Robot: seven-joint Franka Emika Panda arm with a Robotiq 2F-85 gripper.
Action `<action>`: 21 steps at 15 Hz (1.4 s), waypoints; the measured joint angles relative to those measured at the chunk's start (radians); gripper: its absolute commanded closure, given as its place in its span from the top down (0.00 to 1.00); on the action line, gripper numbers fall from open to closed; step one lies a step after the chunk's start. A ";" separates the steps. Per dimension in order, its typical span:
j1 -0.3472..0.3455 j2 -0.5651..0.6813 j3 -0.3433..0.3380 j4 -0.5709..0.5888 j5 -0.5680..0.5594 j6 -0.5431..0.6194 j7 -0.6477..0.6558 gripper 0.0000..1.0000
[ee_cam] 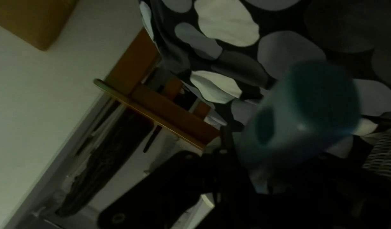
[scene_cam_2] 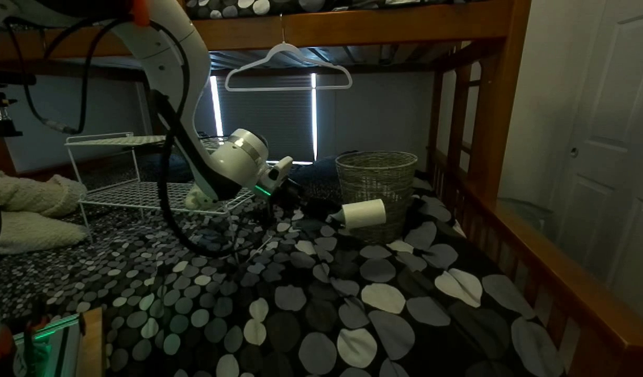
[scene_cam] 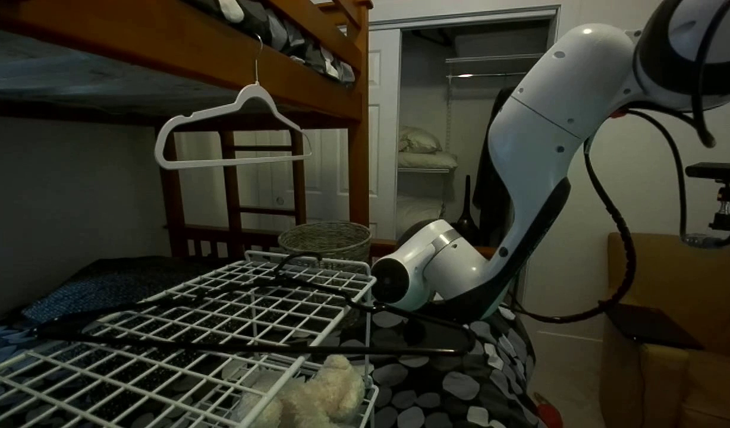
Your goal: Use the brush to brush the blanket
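The brush looks like a lint roller [scene_cam_2: 364,213] with a white cylinder and a grey-blue handle end. My gripper [scene_cam_2: 324,209] is closed round its handle and holds it nearly level, in front of the wicker basket in that exterior view. The gap between roller and blanket is hard to judge. In the wrist view the roller's blurred teal-grey body [ee_cam: 284,127] sticks out from the dark gripper fingers [ee_cam: 268,168]. The black blanket [scene_cam_2: 321,314] with white and grey dots covers the bed; it also shows in the wrist view [ee_cam: 227,24]. In an exterior view [scene_cam: 460,386] the arm hides gripper and roller.
A wicker basket [scene_cam_2: 376,162] stands close behind the roller. A white wire shelf [scene_cam: 222,321] stands on the bed with a black hanger and a cream plush by it. A white hanger [scene_cam_2: 289,89] hangs from the upper bunk. A wooden rail [scene_cam_2: 562,293] edges the bed.
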 measured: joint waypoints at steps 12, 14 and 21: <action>-0.055 0.373 0.008 0.316 -0.217 0.146 -0.128 0.05; -0.056 0.413 0.009 0.346 -0.220 0.153 -0.130 0.45; -0.066 0.382 0.083 0.346 -0.095 0.189 -0.191 0.97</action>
